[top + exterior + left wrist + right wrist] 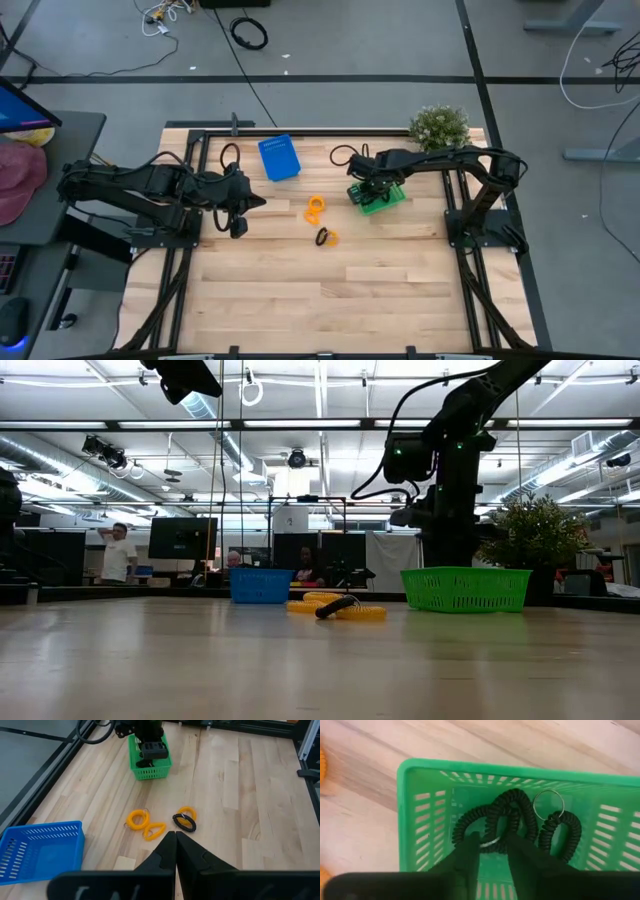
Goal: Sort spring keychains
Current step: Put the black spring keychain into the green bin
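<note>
While three black keychains [512, 820] fill the green bin [420, 820], three orange keychains [137, 818] wait outside.

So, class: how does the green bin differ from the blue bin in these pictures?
The green bin holds black spring keychains; the blue bin looks empty. The right gripper hangs over the green bin, while nothing is above the blue bin. Both are slotted plastic baskets standing on the table.

Overhead downward, table-level across, wrists close, all sharing green basket [378, 197]
</note>
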You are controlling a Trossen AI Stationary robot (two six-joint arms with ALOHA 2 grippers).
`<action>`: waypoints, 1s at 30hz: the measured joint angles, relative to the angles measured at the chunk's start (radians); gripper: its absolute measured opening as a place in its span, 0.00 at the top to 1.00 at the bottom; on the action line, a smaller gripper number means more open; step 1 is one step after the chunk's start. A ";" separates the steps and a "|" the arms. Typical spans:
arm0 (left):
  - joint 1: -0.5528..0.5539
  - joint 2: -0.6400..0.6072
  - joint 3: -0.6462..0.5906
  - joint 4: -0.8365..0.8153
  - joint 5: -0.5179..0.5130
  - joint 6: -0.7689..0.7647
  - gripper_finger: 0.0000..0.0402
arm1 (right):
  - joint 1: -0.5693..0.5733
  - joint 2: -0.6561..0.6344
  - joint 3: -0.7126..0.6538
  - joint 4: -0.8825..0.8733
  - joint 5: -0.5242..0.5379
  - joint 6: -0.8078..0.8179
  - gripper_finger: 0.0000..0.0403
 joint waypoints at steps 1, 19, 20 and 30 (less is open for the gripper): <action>0.000 0.000 0.000 0.000 0.000 0.000 0.99 | 0.000 -0.001 0.000 -0.001 -0.006 -0.005 0.71; 0.000 0.000 0.000 0.000 0.000 0.000 0.99 | 0.032 -0.425 0.001 -0.199 -0.042 0.040 0.47; 0.000 0.000 0.000 0.000 0.000 0.000 0.99 | 0.044 -0.461 0.001 -0.218 -0.045 0.060 0.47; 0.000 0.000 0.000 0.000 0.000 0.001 0.99 | 0.127 -0.590 0.002 -0.342 -0.031 0.089 0.55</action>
